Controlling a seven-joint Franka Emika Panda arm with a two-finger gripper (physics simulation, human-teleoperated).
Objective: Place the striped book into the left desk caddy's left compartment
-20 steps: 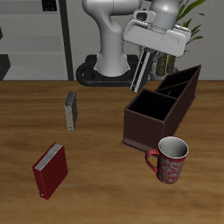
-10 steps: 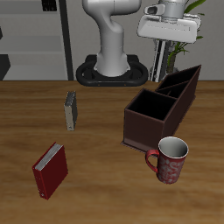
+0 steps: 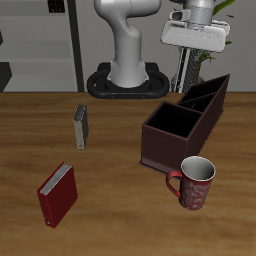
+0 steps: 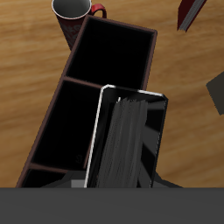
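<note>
Exterior view: gripper raised above the far end of the left desk caddy, clamped on the striped book, which hangs upright and clear of the caddy's rim; mug just before the caddy, red book and smaller grey-olive book well apart on the table. Wrist view: striped book held edge-on over the caddy's dividers, fingertips themselves hidden by the book.
</note>
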